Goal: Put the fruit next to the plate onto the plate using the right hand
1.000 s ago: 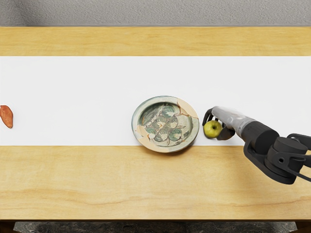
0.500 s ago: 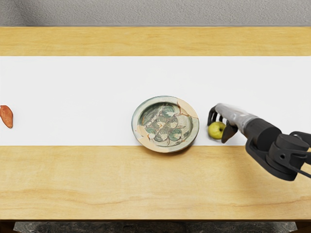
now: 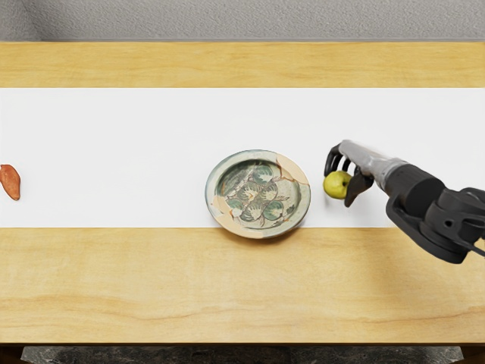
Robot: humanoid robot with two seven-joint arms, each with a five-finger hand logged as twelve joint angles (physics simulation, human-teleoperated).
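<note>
Between the curled fingers (image 3: 333, 161) and thumb of the right hand (image 3: 347, 173) sits the yellow-green fruit (image 3: 335, 185). The hand is clamped on it, fingers on the far side and thumb on the near side. This opposed grip wraps the round body, which should prevent roll-out during transfer. Beyond the fingertips, near the fruit but apart from it, the patterned plate (image 3: 212, 196) lies on the white runner (image 3: 151, 136). Whether the fruit has cleared the runner cannot be determined. Estimated remaining steps: carry it over the plate rim, lower, release. Left arm: out of view.
</note>
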